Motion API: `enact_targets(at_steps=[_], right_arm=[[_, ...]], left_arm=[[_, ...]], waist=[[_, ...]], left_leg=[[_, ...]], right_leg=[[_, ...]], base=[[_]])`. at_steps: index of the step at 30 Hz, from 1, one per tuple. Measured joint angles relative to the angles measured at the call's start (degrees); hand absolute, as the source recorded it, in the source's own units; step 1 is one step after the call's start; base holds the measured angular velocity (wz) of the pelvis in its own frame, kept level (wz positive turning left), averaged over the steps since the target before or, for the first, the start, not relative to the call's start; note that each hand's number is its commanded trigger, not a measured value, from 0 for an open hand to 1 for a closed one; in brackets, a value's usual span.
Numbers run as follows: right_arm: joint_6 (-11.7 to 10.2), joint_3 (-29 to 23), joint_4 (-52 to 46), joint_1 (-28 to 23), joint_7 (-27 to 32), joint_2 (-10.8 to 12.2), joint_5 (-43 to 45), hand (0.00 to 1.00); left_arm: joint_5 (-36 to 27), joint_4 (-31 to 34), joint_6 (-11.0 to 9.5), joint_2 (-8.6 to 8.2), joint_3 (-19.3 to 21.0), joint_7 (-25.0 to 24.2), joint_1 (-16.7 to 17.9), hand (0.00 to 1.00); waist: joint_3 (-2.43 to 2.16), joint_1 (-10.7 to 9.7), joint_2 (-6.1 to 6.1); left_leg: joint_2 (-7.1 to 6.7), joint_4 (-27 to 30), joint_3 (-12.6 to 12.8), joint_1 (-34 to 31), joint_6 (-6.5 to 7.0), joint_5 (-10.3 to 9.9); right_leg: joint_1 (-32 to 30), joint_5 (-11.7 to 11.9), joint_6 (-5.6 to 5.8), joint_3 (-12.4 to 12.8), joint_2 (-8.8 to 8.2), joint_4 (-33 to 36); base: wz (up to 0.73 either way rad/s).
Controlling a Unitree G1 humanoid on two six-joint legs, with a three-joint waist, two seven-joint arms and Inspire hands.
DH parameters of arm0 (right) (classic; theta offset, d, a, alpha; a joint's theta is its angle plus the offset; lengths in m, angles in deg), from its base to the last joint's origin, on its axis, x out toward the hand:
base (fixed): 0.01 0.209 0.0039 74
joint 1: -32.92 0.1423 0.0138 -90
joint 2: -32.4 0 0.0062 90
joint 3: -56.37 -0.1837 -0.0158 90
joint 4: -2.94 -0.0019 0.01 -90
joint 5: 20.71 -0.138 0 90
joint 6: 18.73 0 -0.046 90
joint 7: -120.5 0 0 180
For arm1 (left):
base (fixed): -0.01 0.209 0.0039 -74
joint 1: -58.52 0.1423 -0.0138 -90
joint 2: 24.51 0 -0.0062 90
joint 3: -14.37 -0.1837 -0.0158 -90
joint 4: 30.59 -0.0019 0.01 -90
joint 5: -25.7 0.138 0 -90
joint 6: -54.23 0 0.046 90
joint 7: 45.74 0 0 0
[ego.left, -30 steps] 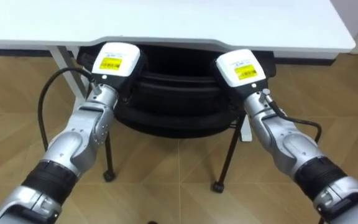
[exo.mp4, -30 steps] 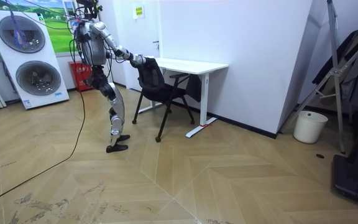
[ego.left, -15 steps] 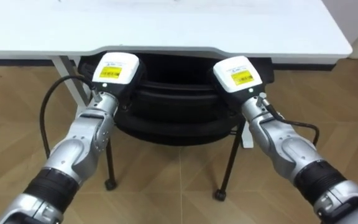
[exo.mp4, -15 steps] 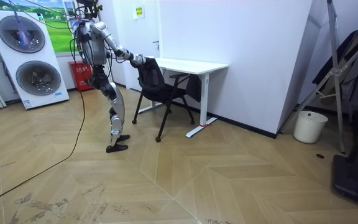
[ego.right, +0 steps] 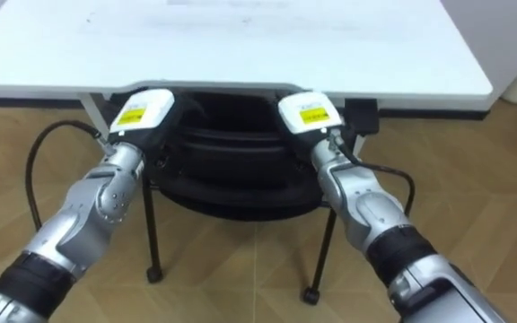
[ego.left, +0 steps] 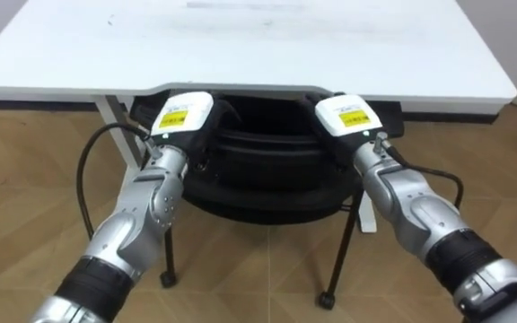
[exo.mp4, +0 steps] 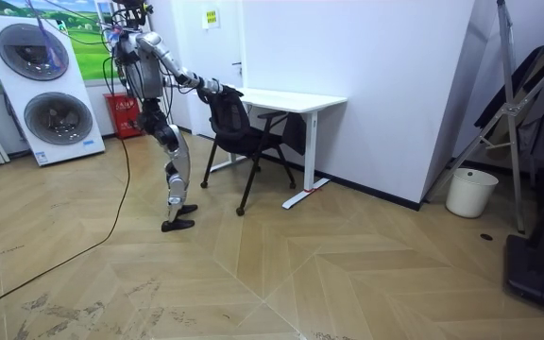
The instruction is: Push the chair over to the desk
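The black chair stands on the wooden floor with its seat pushed partly beneath the white desk, its backrest just below the desk's near edge and its thin dark legs reaching down toward the robot. Both arms stretch forward to the top of the backrest. The left hand rests at its left end and the right hand at its right end, well apart from each other. Each hand shows its white back, which bears a yellow label with dark print too small to read. The fingers of both hands lie beyond the backs of the hands, over the far side of the backrest, so whether they are curled round it or straight cannot be told. In the room view the robot stands behind the chair, leaning back with its feet close together and both arms held out to the backrest. Two stacked front-loading washing machines are at the room view's left. A small yellow sign hangs on the wall above the desk, its writing unreadable, and a white bin stands by the wall at the room view's right.
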Motion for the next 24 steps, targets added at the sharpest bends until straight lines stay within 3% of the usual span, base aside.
enact_targets(at_steps=[3, 6, 9, 10, 12, 14, 15, 17, 18, 20, 21, 23, 24], right_arm=[[-1.7, -1.5, -6.3, -1.8, -2.6, -2.2, 2.7, 0.0], [-3.6, -2.5, -11.2, -2.3, -3.3, -4.9, 1.5, 0.0], [-5.1, -7.6, -17.9, -5.2, -3.8, -6.8, 1.6, 0.0], [-5.8, -8.4, -20.7, -6.7, -4.0, -8.8, 1.5, 0.0], [-6.8, -9.1, -23.3, -8.0, -4.3, -11.4, 0.7, 0.0], [-10.6, -14.3, -27.9, -11.9, -4.7, -14.6, -0.4, 0.0], [-11.3, -16.7, -29.4, -13.4, -4.6, -15.2, -1.3, 0.0], [-11.3, -28.4, -33.8, -17.6, -0.9, -16.8, -3.8, 0.0], [-10.6, -31.9, -34.9, -18.5, 0.5, -16.9, -4.7, 0.0], [-8.7, -43.4, -36.6, -19.1, 6.1, -17.2, -11.8, 0.0], [-8.8, -46.1, -36.8, -19.3, 7.5, -17.6, -13.2, 0.0], [-8.7, -55.1, -38.2, -24.8, 13.4, -18.5, -20.0, 0.0], [-8.6, -57.1, -38.5, -26.4, 14.5, -18.6, -21.5, 0.0]], left_arm=[[0.8, 5.3, -0.1, 1.0, 1.3, -2.1, 1.5, 0.0], [1.1, 7.9, -0.1, 3.23, 2.2, -2.7, 3.9, 0.0], [2.8, 11.5, -0.3, 6.57, 2.2, -5.1, 4.3, 0.0], [3.2, 12.6, -1.1, 8.22, 2.2, -5.9, 4.3, 0.0], [3.2, 13.4, -1.9, 9.17, 2.6, -6.5, 4.3, 0.0], [3.3, 13.4, -5.2, 10.24, 4.3, -6.8, 4.4, 0.0], [3.3, 13.7, -6.2, 10.77, 5.3, -6.8, 5.0, 0.0], [2.2, 21.3, -8.8, 12.55, 14.3, -5.5, 10.6, 0.0], [1.7, 22.9, -9.3, 12.58, 16.8, -4.0, 11.3, 0.0], [-1.5, 27.7, -10.7, 12.78, 28.2, 3.1, 12.7, 0.0], [-2.1, 28.2, -11.4, 12.96, 31.3, 5.0, 13.3, 0.0], [-5.1, 30.1, -12.6, 13.39, 42.2, 11.7, 18.9, 0.0], [-5.6, 30.2, -12.6, 13.39, 44.9, 12.9, 20.5, 0.0]], waist=[[-0.08, -0.7, -0.17], [-0.15, -2.0, -0.32], [-0.17, -3.2, -0.28], [-0.18, -3.0, -0.27], [-0.19, -2.6, -0.24], [-0.2, -1.6, -0.24], [-0.22, -1.3, -0.2], [-0.28, -1.9, -0.17], [-0.38, -1.7, -0.04], [-1.37, -2.3, 1.05], [-1.6, -2.3, 1.42], [-2.12, -3.0, 2.16], [-2.12, -3.1, 2.31]], left_leg=[[-0.09, -1.8, 0.2, 1.4, 0.23, 0.4], [-0.02, -2.9, 0.3, 2.9, 0.29, 0.4], [0.24, -3.2, 0.1, 2.3, 0.29, 0.4], [0.33, -3.4, 0.3, 2.2, 0.3, 0.4], [0.17, -3.9, 0.3, 2.5, 0.32, 0.4], [0.02, -4.6, 0.2, 3.5, 0.33, 0.4], [-0.02, -5.2, 0.3, 3.9, 0.38, 0.5], [-0.09, -6.8, 1.0, 5.6, 0.63, 0.6], [-0.09, -7.0, 1.1, 5.8, 0.65, 0.6], [-0.03, -7.2, 1.7, 6.1, 1.06, 0.3], [-0.04, -7.3, 1.8, 6.4, 1.15, 0.2], [-0.04, -9.0, 3.3, 9.2, 1.69, -0.2], [-0.07, -9.0, 3.4, 9.7, 1.75, -0.5]], right_leg=[[1.3, 0.8, 0.49, 0.5, 0.4, -1.9], [3.4, 1.6, 0.76, 0.3, 0.94, -4.5], [3.4, 2.7, 0.83, 0.5, 1.79, -6.3], [3.5, 3.0, 0.78, 0.6, 1.94, -6.9], [3.6, 3.1, 0.92, 0.8, 1.89, -7.3], [4.9, 3.7, 1.22, 1.0, 2.17, -8.9], [5.4, 3.9, 1.29, 1.0, 2.21, -9.4], [6.8, 4.4, 1.58, 0.9, 2.17, -11.0], [6.9, 4.4, 1.66, 1.0, 2.07, -11.0], [7.1, 4.7, 2.16, 1.8, 2.02, -10.9], [7.3, 4.8, 2.33, 1.9, 1.98, -10.9], [9.4, 4.6, 3.24, 3.1, 1.74, -11.0], [9.9, 4.5, 3.47, 3.4, 1.69, -11.0]], base=[[-0.03], [0.0], [-0.01], [-0.07], [-0.04], [0.04], [0.0], [-0.02], [-0.03], [-0.08], [-0.1], [-0.16], [-0.22]])
